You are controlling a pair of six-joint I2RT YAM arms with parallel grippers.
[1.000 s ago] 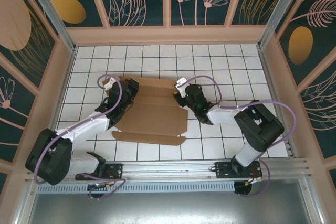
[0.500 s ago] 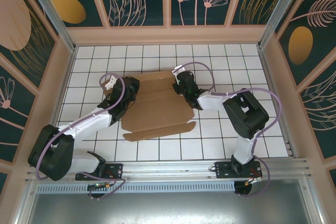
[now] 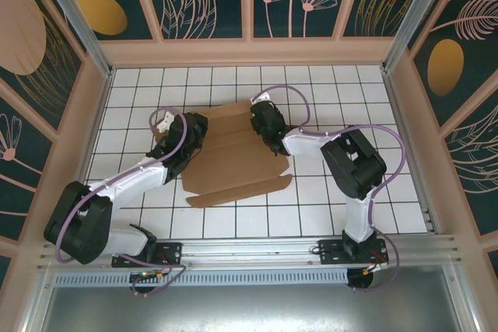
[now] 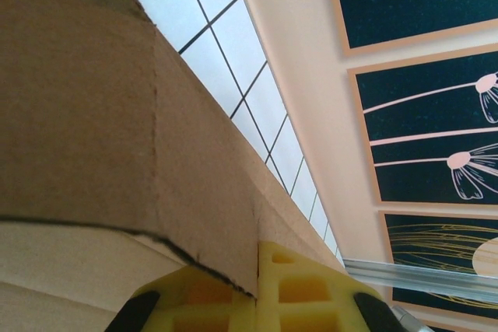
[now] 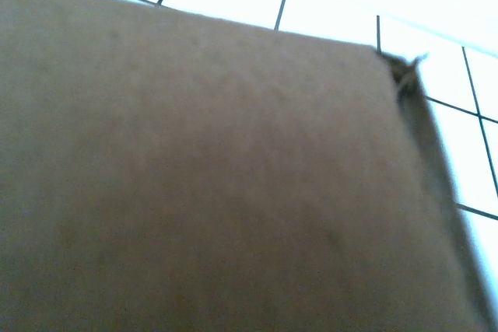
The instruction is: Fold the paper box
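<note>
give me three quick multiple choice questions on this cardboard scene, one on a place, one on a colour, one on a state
1. Where does the paper box lie?
A) on the white gridded table
B) on the metal rail
C) against the back wall

2. What colour are the fingers of the left end effector?
A) blue
B) yellow
C) red

3. How does the left end effector stand?
A) wide open above the table
B) shut on the paper box's edge
C) shut on a cable

Answers:
1 A, the brown sheet lies on the tiles in the top view.
2 B, yellow fingers show in the left wrist view.
3 B, the cardboard edge is pinched between them.
</note>
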